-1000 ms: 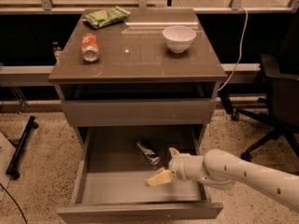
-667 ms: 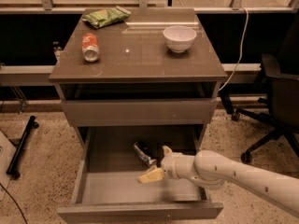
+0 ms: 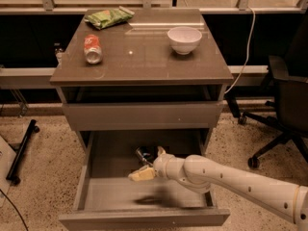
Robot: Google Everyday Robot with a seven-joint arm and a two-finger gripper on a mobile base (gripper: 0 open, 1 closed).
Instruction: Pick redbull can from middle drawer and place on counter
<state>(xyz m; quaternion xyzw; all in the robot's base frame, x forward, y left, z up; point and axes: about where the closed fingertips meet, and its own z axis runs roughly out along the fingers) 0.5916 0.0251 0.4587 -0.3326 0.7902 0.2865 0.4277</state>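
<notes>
Since 1.0 s ago the gripper has shifted left and slightly down inside the middle drawer, closing on the redbull can.

The counter fills upper centre. The drawer stands pulled out at lower centre. The white arm enters from the lower right and reaches left, wrist over the drawer floor. The jaws are spread with nothing gripped. One pale finger points left below the can.

The can lies tilted at the drawer's rear centre, just beside the fingers. Its label is unreadable.

A white bowl, a green bag and a red soda can on its side sit on the counter, print illegible.
</notes>
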